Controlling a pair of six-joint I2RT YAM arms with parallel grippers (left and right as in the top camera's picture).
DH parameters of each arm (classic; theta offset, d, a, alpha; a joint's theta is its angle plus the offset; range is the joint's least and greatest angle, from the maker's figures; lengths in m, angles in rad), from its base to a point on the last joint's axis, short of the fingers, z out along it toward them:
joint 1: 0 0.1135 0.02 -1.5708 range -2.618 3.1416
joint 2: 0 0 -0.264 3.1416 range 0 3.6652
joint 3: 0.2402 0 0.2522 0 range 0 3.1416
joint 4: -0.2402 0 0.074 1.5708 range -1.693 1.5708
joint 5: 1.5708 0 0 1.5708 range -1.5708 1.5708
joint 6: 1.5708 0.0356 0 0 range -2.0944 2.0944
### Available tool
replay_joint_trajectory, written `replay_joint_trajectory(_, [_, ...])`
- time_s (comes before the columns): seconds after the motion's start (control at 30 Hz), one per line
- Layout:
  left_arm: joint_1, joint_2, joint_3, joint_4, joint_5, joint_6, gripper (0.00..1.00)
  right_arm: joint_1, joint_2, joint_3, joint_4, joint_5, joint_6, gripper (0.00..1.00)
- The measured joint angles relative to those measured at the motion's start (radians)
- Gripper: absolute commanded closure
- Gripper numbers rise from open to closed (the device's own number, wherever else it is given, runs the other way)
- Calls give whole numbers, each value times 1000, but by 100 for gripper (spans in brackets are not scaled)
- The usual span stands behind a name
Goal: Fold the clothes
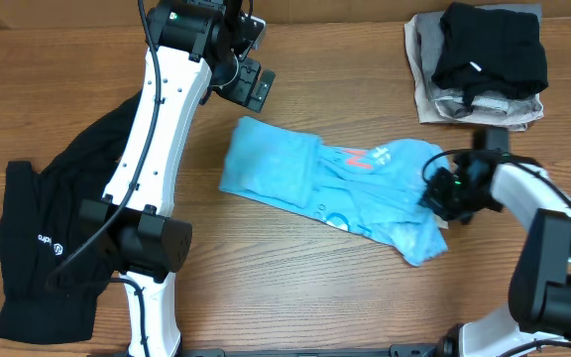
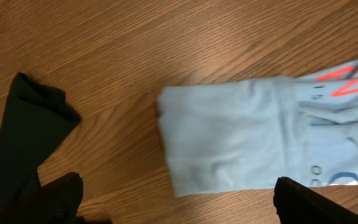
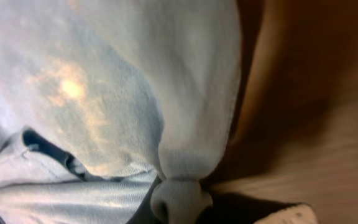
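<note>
One blue T-shirt (image 1: 285, 174) (right gripper (image 1: 434, 194) clamped on it), one black top (image 1: 38, 248), left gripper (image 1: 254, 84) jaws apart

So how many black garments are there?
2: a black top lying at the left, and a folded black garment atop the far-right stack; more may hide within it.

Lettering on the blue T-shirt (image 1: 285, 169) is only partly legible; none on the black top (image 1: 38, 248) is legible.
</note>
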Motion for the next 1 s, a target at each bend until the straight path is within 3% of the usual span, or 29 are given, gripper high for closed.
replay_joint_trajectory(0.13, [2, 0, 0, 3, 0, 0, 0, -114, 0, 60, -151, 10, -81, 96])
replay_joint_trajectory(0.43, [5, 0, 0, 15, -12, -1, 0, -169, -52, 162, -280, 15, -158, 96])
replay_joint_trajectory(0.73, [42, 0, 0, 49, -15, -7, 0, -100, -151, 216, -309, -50, -171, 96])
replay_joint_trajectory(1.0, [97, 0, 0, 62, -16, -7, 0, 74, -168, 266, -304, -72, -121, 96])
